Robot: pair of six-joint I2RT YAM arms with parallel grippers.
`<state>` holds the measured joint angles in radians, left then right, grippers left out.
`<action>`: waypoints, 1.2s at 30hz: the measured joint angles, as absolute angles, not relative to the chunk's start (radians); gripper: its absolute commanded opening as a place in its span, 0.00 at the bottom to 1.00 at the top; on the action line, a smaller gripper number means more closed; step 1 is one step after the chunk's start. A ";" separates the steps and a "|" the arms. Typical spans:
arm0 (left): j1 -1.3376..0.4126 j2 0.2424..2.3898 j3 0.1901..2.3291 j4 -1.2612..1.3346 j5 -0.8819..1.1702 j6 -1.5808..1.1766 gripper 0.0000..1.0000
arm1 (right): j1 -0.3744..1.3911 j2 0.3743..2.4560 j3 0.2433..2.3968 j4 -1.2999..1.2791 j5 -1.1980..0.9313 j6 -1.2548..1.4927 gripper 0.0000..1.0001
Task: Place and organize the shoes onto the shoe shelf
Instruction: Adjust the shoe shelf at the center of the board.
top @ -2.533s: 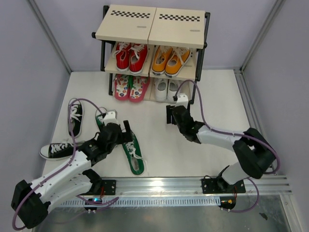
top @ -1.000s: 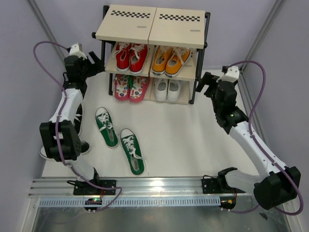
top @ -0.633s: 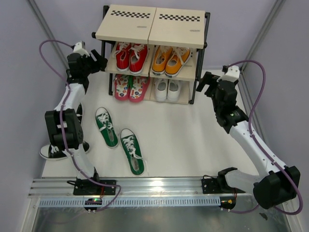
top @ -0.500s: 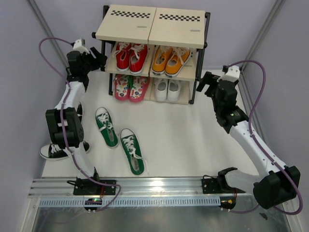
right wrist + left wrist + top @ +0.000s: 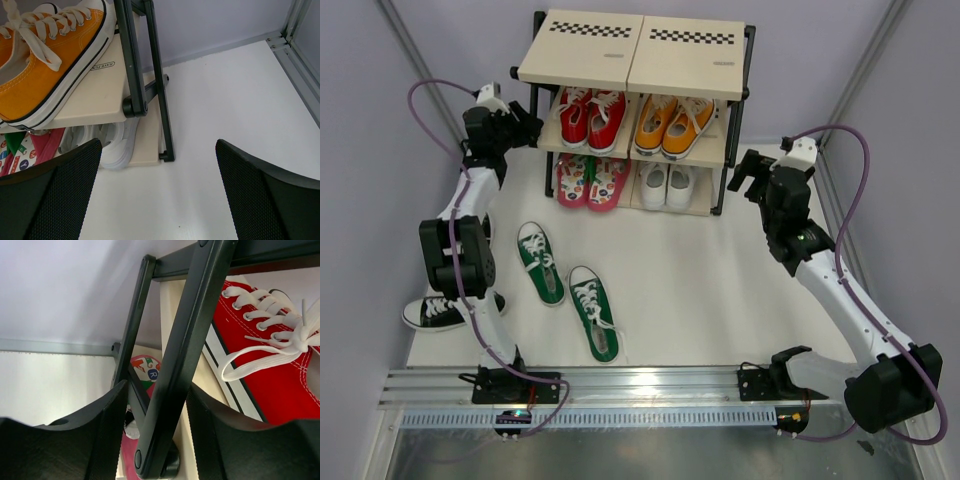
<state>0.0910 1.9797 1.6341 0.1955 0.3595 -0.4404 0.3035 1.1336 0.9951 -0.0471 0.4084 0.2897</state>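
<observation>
The shoe shelf (image 5: pixel 630 62) stands at the back. Its bottom tier holds the pink flip-flops (image 5: pixel 590 181) and the white shoes (image 5: pixel 667 185). Two green sneakers (image 5: pixel 542 263) (image 5: pixel 594 314) lie on the floor. One black sneaker (image 5: pixel 438 311) lies at the left, and another (image 5: pixel 480 232) is partly hidden behind the left arm. My left gripper (image 5: pixel 523 130) (image 5: pixel 157 390) is open, its jaws astride the shelf's black left post (image 5: pixel 185 340). My right gripper (image 5: pixel 742 172) (image 5: pixel 157 200) is wide open and empty beside the shelf's right end (image 5: pixel 85 105).
Red sneakers (image 5: pixel 590 115) (image 5: pixel 270 365) and orange sneakers (image 5: pixel 672 122) (image 5: pixel 45 65) fill the middle tier. Grey walls close in left, right and back. A metal rail (image 5: pixel 650 385) runs along the near edge.
Both arms rose from low over the floor to the shelf's two ends. In the last second my left gripper edged onto the left post; the right arm stayed still.
</observation>
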 measured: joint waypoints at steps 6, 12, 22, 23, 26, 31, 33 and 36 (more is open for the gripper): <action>0.091 1.981 1.634 0.190 0.364 -0.430 0.42 | 0.303 1.130 0.995 -0.066 0.409 0.291 1.00; 0.074 1.981 1.634 0.177 0.354 -0.404 0.28 | 0.303 1.113 0.989 -0.077 0.419 0.302 1.00; 0.014 1.904 1.545 0.181 0.140 -0.280 0.13 | 0.303 1.106 0.971 -0.078 0.427 0.316 1.00; 0.012 1.891 1.528 0.187 0.133 -0.279 0.13 | 0.303 1.106 0.971 -0.078 0.428 0.316 0.99; 0.008 1.843 1.473 0.185 0.113 -0.275 0.08 | 0.303 1.106 0.970 -0.078 0.431 0.317 0.99; 0.009 1.756 1.392 0.147 0.105 -0.279 0.08 | 0.303 1.097 0.957 -0.080 0.436 0.324 0.99; 0.009 1.727 1.365 0.136 0.103 -0.282 0.08 | 0.303 1.083 0.946 -0.082 0.439 0.325 0.99; 0.010 1.686 1.330 0.114 0.096 -0.284 0.07 | 0.303 1.066 0.941 -0.085 0.439 0.324 0.99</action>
